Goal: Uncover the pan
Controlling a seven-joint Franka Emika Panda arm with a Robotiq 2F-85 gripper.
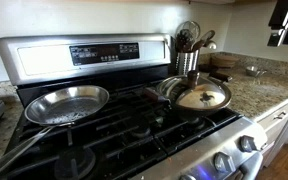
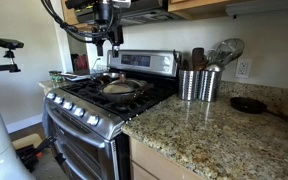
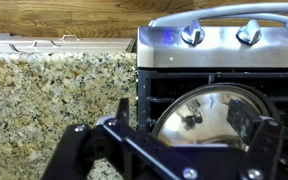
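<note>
The pan (image 1: 168, 93) is a dark frying pan on the stove's burner grate, covered by a round silvery glass lid (image 1: 202, 96) with a knob. Only the pan's rim and dark handle show. Pan and lid also show in an exterior view (image 2: 121, 89). In the wrist view the lid (image 3: 209, 112) lies below me and hides the pan. My gripper (image 3: 189, 135) is open and empty, its fingers spread wide. It hangs well above the stove in both exterior views (image 2: 106, 44) (image 1: 287, 24), not touching the lid.
A shiny steel frying pan (image 1: 68, 103) sits on a neighbouring burner. Metal utensil holders (image 2: 196, 84) stand on the granite counter (image 2: 209, 135) beside the stove. A small dark skillet (image 2: 249, 104) lies further along the counter. The stove's knobs (image 3: 192, 35) line its front edge.
</note>
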